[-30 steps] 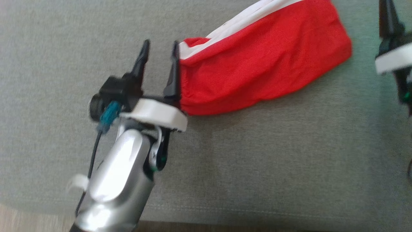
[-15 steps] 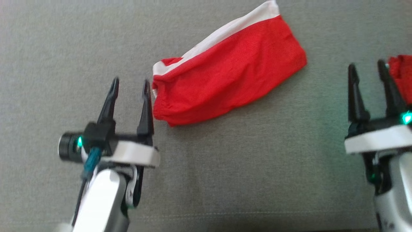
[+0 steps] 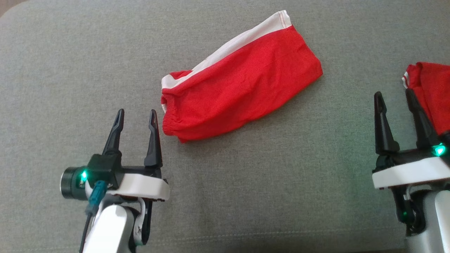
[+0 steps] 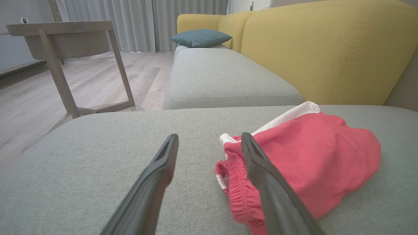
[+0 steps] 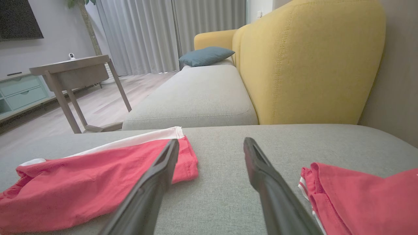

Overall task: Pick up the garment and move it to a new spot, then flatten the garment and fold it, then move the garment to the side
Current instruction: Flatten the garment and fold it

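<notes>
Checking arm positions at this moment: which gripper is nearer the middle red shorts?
Left. The left gripper sits just beside the waistband end of the shorts, fingers open; the right gripper is well off their far end, beside another red garment.

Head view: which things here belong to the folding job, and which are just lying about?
Job: red garment with white band, on the grey cushion; left claw, open beside it; right claw, open.
Lying about: second red garment at the right edge.
</notes>
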Tool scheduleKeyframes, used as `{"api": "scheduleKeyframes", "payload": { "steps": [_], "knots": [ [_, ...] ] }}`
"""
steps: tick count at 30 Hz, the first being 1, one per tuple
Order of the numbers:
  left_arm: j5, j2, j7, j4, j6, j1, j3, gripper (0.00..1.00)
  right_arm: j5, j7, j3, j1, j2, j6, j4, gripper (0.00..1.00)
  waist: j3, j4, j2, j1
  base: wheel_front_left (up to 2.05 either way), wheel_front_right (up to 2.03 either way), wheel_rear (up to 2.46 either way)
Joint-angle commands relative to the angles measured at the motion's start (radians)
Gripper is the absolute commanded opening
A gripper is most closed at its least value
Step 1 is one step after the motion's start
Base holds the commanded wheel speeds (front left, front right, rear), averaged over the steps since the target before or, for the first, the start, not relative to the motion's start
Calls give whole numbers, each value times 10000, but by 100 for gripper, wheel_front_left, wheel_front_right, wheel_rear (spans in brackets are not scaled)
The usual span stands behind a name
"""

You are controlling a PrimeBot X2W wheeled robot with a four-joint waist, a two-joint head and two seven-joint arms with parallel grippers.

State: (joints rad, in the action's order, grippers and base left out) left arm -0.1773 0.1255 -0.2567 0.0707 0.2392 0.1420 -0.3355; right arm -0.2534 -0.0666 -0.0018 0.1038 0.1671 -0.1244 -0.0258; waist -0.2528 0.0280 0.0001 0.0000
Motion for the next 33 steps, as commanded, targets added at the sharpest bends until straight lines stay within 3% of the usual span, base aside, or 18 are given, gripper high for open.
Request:
{"api": "scheduleKeyframes", "payload": {
  "steps": [1,19,26,33],
  "knots": [
    [107,64,-51,-343,43,97,447,100,116,44,161,-94,37,-63,-402,100,-6,-11,-1,0,0,0,0],
    [432,-184,-51,-611,-157,573,543,100,-112,427,34,507,429,-63,-307,100,-748,-526,-1,0,0,0,0],
    [597,-402,-51,-810,-263,1175,385,100,-494,992,296,1921,1151,-63,796,100,-1688,-1104,-1,0,0,0,0],
    [629,-612,-51,-788,-326,1717,154,100,-1391,2469,1330,3897,2126,-63,2476,100,-2401,-1659,-1,0,0,0,0]
  ]
}}
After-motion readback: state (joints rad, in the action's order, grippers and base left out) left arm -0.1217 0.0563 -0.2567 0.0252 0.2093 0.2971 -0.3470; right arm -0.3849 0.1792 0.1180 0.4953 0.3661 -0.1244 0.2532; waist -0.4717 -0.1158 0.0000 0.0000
